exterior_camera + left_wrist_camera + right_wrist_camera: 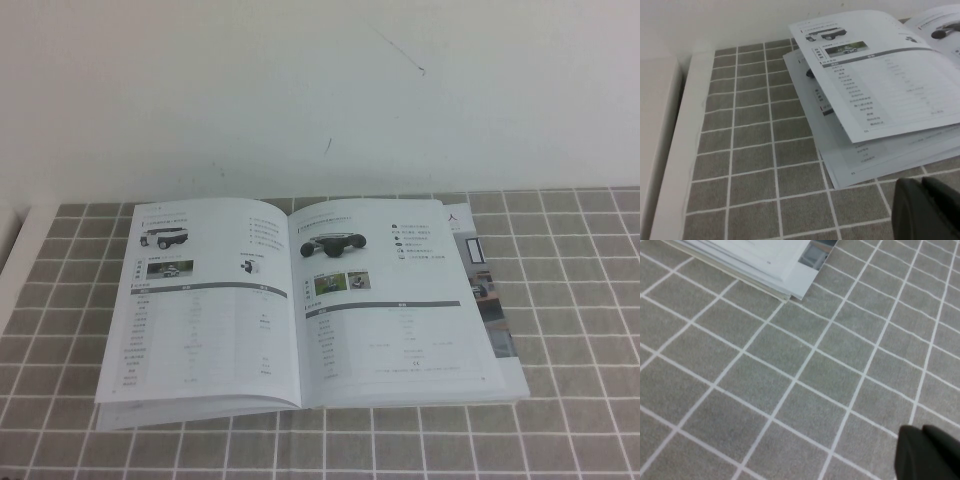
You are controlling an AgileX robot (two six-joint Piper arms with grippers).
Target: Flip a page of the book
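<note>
The book (300, 310) lies open and flat on the grey tiled mat (560, 330), spine running away from me. Its left-hand page (200, 310) shows one small black-and-white vehicle, little photos and a grey-barred table. In the left wrist view this page (880, 75) arches slightly above the sheets under it. The right-hand page (390, 300) shows one black vehicle and green photos. My left gripper (922, 186) is shut and empty, low over the mat near the book's near left corner. My right gripper (922, 432) is shut and empty, over bare mat away from the book's corner (790, 275). Neither gripper shows in the high view.
A white ledge (670, 150) borders the mat on the left, also seen in the high view (12, 240). A white wall (320, 90) stands behind the table. Bare tiled mat surrounds the book in front and on the right.
</note>
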